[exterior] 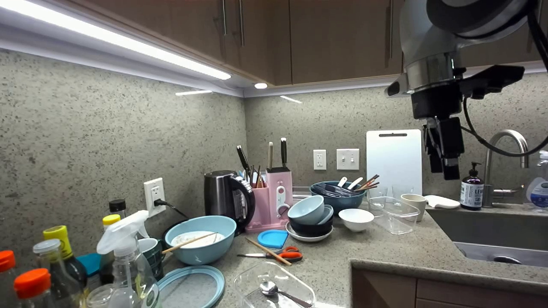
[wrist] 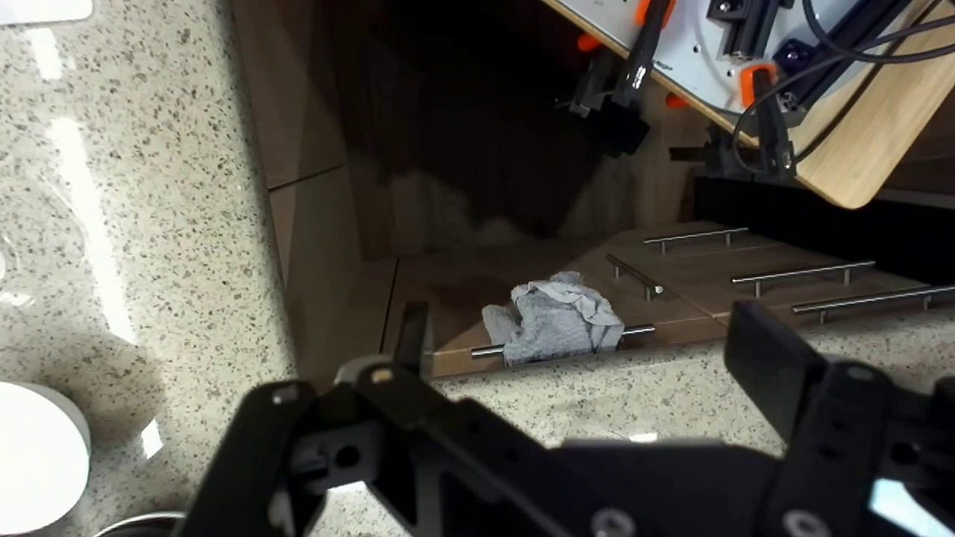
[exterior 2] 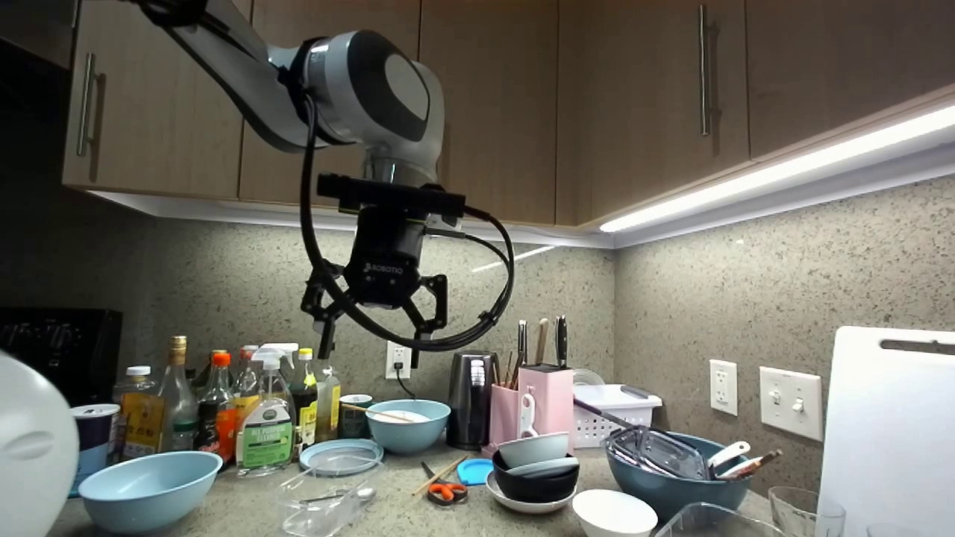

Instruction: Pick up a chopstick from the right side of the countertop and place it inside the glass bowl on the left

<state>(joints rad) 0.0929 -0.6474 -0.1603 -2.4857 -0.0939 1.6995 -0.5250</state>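
Observation:
A wooden chopstick [exterior: 261,247] lies on the speckled countertop [exterior: 385,250] across orange-handled scissors; it also shows in an exterior view [exterior 2: 448,470]. A second chopstick [exterior: 188,243] rests across a light blue bowl [exterior: 203,255], also seen in an exterior view [exterior 2: 409,436]. A clear rectangular container [exterior: 309,287] holding a spoon stands in front. No round glass bowl can be made out. My gripper [exterior 2: 371,354] is open and empty, high above the counter, away from the chopsticks. In the wrist view its fingers [wrist: 586,343] are apart, with counter edge and floor beyond.
Scissors [exterior: 291,255], stacked bowls [exterior: 306,209], a pink knife block [exterior: 280,192] and a kettle [exterior: 224,199] stand near the corner. Bottles [exterior 2: 268,432] line the back. Another light blue bowl [exterior 2: 149,492] is at the far side. Cabinets [exterior 2: 492,112] hang overhead. A sink [exterior: 492,233] is beside.

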